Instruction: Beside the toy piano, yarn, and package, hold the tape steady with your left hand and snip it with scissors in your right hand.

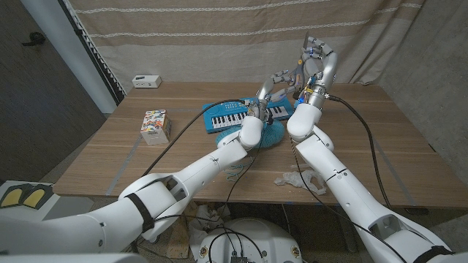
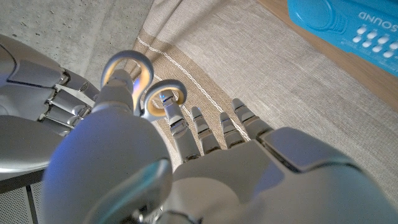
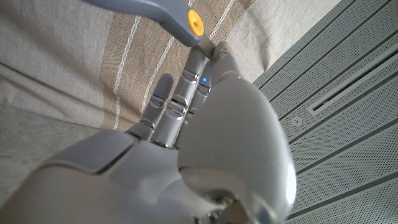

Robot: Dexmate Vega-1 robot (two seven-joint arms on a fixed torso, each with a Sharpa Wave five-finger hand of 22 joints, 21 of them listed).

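Both hands are raised above the back of the table, over the blue toy piano (image 1: 230, 117) (image 2: 348, 25) and the blue yarn (image 1: 272, 136). Grey scissors (image 1: 292, 75) span the gap between them. Their two grey loops with yellowish lining (image 2: 127, 71) are around the thumb and a finger of my left hand (image 1: 272, 89) (image 2: 249, 168). The yellow pivot (image 3: 196, 22) sits against the fingertips of my right hand (image 1: 319, 66) (image 3: 205, 124), which pinch the scissors there.
The colourful package (image 1: 155, 126) stands on the table's left part, and a small white box (image 1: 146, 81) sits at the back left corner. Crumpled clear plastic (image 1: 296, 177) lies near the front edge. A beige curtain (image 1: 219, 36) hangs behind the table.
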